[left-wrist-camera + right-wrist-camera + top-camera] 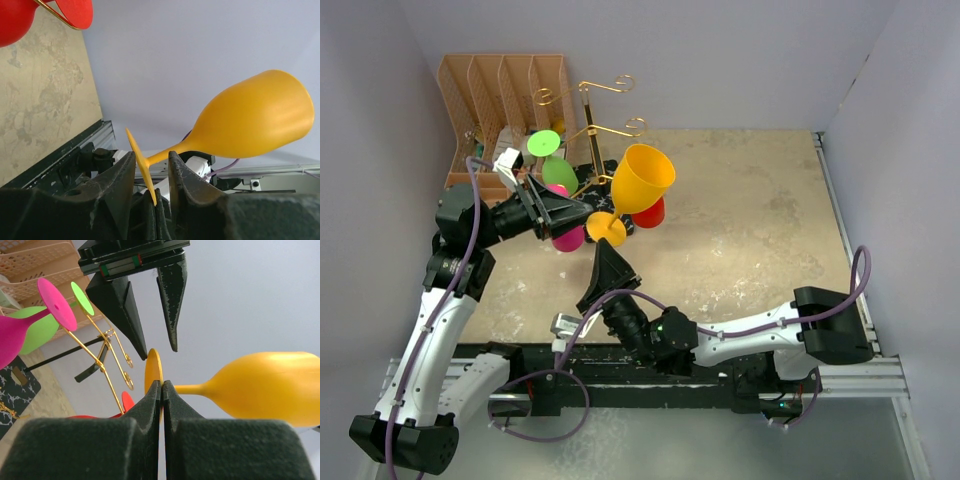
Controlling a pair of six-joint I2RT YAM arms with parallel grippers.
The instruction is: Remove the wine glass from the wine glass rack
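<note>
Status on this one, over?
Right claw shut on yellow glass, at its foot. Left claw open around that foot. Glass clear of gold rack. Red glass close by.

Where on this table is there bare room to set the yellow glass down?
The tabletop's right half is bare, from the red glass to the right-hand rail. Back-left is crowded: wine glass rack, organiser, pink glass, green glass, left gripper.
</note>
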